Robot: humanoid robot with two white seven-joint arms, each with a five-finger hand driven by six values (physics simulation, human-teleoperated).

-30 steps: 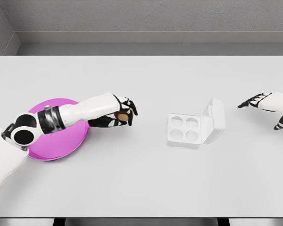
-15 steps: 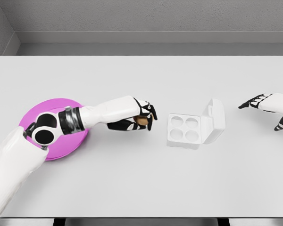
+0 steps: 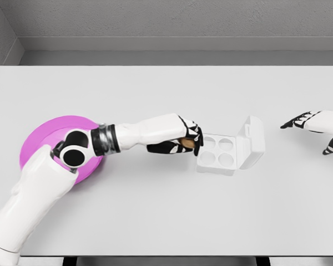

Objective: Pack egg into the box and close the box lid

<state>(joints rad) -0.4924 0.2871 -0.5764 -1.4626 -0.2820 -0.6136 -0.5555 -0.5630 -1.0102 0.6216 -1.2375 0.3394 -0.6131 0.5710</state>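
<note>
Left hand (image 3: 184,141), fingers curled round the egg (image 3: 186,143), sits just beside the box (image 3: 224,151), whose empty cups lie to its right, the right hand (image 3: 305,119) well apart.

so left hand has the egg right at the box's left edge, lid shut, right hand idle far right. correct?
Not quite: the lid is open, standing up on the right side of the box, all four cups showing empty in the head view. The rest holds: left hand grips the egg at the box's left edge; right hand idles far right.
</note>
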